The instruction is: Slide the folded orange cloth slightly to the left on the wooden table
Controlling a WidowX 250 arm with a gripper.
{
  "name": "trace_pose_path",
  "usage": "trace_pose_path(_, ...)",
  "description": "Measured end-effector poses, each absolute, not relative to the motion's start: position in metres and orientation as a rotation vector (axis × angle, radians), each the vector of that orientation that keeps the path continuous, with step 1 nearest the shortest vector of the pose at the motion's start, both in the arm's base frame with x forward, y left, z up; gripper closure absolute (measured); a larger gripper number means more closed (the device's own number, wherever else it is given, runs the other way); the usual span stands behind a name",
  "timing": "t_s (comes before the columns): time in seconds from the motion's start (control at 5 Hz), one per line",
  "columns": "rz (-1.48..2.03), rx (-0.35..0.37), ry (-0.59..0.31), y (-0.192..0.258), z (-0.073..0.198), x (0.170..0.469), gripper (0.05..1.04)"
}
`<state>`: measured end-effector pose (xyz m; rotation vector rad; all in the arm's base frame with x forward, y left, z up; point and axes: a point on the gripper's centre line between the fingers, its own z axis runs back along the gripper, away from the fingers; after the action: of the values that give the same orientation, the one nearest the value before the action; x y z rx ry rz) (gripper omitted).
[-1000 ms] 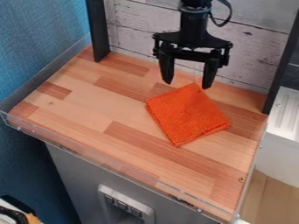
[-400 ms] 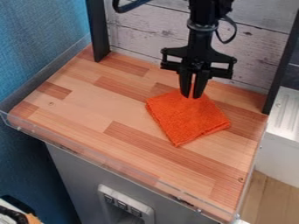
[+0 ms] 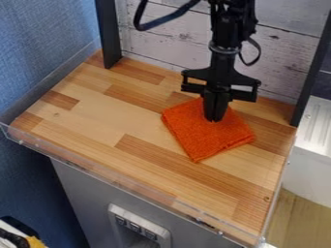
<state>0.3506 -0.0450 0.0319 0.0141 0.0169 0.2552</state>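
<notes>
With its fingers together, hold unclear, the end effector [image 3: 215, 119] could slip off the flat-lying orange cloth [image 3: 202, 138].

There is one folded orange terry cloth [image 3: 203, 138] and one black two-finger end effector [image 3: 215, 118] on one black jointed robot arm [image 3: 225, 34], with two black cables [image 3: 165, 20]. One wood-block counter [image 3: 97, 118] has one low, clear plastic lip [image 3: 110, 180] along its front and tops one grey cabinet [image 3: 84, 193]. Two black upright posts [image 3: 109, 38] stand at the back. There are one whitewashed plank wall [image 3: 161, 41], one textured blue wall [image 3: 38, 43], and one light-grey plastic panel [image 3: 139, 218] with three dark square buttons [image 3: 134, 226].
</notes>
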Motion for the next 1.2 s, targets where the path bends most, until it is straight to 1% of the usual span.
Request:
trace_pose_path(0.2,0.246,0.005,0.024,-0.049,0.023,0.351,1.025)
trace_pose_path(0.6,0.216,-0.025,0.015,-0.051,0.015,0.349,1.025)
trace_pose_path(1.2,0.115,-0.026,0.007,-0.019,0.013,0.357,1.025)
